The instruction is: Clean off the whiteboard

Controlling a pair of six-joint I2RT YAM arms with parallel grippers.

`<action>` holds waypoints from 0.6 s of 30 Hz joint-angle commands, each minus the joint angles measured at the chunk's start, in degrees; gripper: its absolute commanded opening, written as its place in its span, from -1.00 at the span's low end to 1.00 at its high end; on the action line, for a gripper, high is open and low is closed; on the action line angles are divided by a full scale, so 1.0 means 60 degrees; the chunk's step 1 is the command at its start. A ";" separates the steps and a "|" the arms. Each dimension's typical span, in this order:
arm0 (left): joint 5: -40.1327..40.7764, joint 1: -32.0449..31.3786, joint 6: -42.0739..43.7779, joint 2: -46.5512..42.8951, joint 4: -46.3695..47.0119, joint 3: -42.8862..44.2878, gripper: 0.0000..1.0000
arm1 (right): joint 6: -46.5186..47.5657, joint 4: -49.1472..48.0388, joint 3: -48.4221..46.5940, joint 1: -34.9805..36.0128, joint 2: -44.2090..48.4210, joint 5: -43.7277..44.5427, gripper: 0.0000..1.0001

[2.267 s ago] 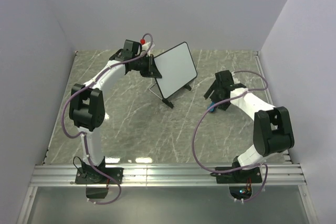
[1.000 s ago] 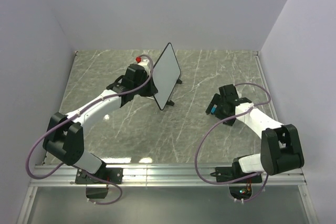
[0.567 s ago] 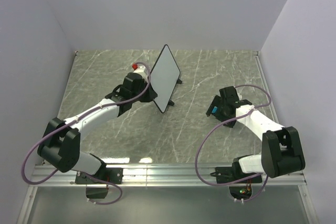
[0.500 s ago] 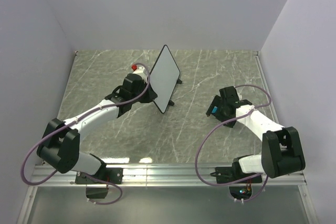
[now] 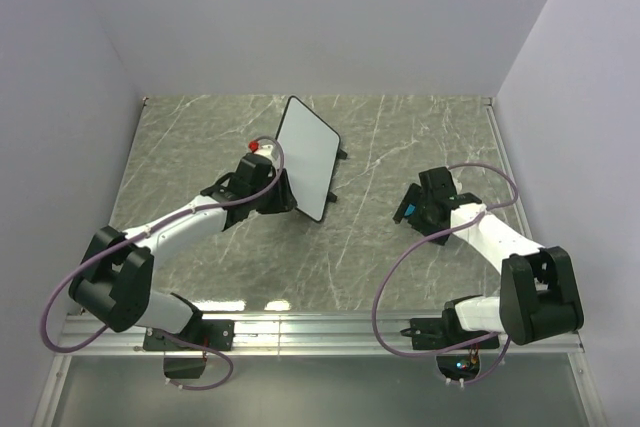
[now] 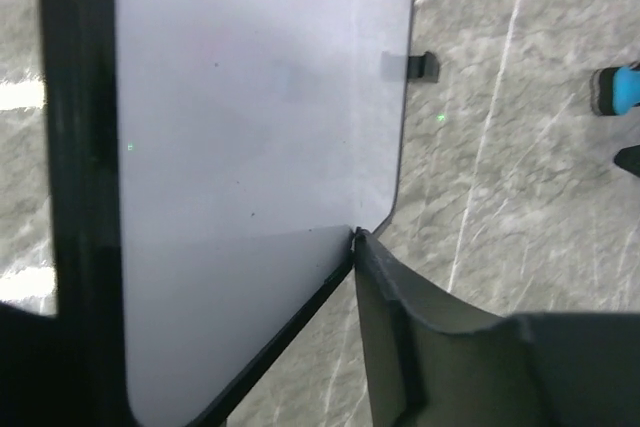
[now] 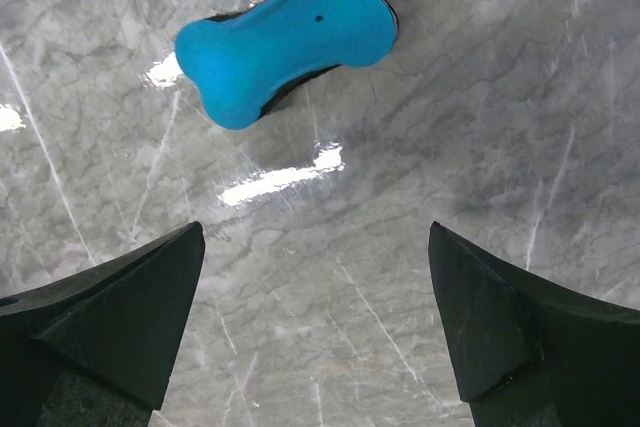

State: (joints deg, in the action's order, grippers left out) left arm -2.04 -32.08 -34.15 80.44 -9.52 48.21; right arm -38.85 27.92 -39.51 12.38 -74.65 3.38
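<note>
The whiteboard [image 5: 306, 155] is white with a thin black frame and no marks showing. It stands tilted at the table's middle. My left gripper [image 5: 284, 193] is opening at its near left edge. In the left wrist view the board [image 6: 250, 117] fills the left side, with one finger [image 6: 430, 347] pressed against its frame. The blue bone-shaped eraser [image 7: 285, 32] lies on the table just ahead of my right gripper [image 7: 315, 317], which is open and empty. In the top view the eraser [image 5: 408, 209] peeks out beside the right gripper [image 5: 416, 209].
The grey marble table [image 5: 220, 237] is enclosed by pale walls at the left, back and right. A metal rail [image 5: 320, 327] runs along the near edge by the arm bases. The eraser also shows at the right edge of the left wrist view [image 6: 620, 90].
My left arm has drawn the whiteboard nearer and turned its white face more toward the camera. My right gripper has shifted slightly nearer, staying open over the eraser.
</note>
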 commanded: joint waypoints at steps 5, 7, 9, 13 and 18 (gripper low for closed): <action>0.0165 -0.0118 0.0169 -0.0765 -0.1005 0.0563 0.23 | 0.0074 -0.0230 0.0241 0.0031 0.0386 -0.0006 0.99; 0.0179 -0.0118 0.0213 -0.0999 -0.1386 0.0929 0.30 | 0.0045 -0.0259 0.0256 0.0046 0.0445 -0.0006 0.99; 0.0238 -0.0118 0.0286 -0.1146 -0.1780 0.1368 0.37 | 0.0044 -0.0259 0.0227 0.0046 0.0518 -0.0035 0.99; 0.0311 -0.0118 0.0520 -0.1410 -0.2499 0.2276 0.49 | 0.0059 -0.0128 -0.0050 0.0046 0.0781 0.0037 0.99; 0.0804 -0.0118 0.1017 -0.1367 -0.3495 0.3814 0.63 | 0.0176 0.0253 -0.1000 0.0046 0.1512 -0.0226 0.98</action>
State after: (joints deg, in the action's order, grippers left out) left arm -0.54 -32.45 -31.22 73.80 -26.98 65.30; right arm -38.76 29.10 -39.90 12.38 -69.34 2.87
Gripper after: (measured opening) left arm 0.804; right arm 0.994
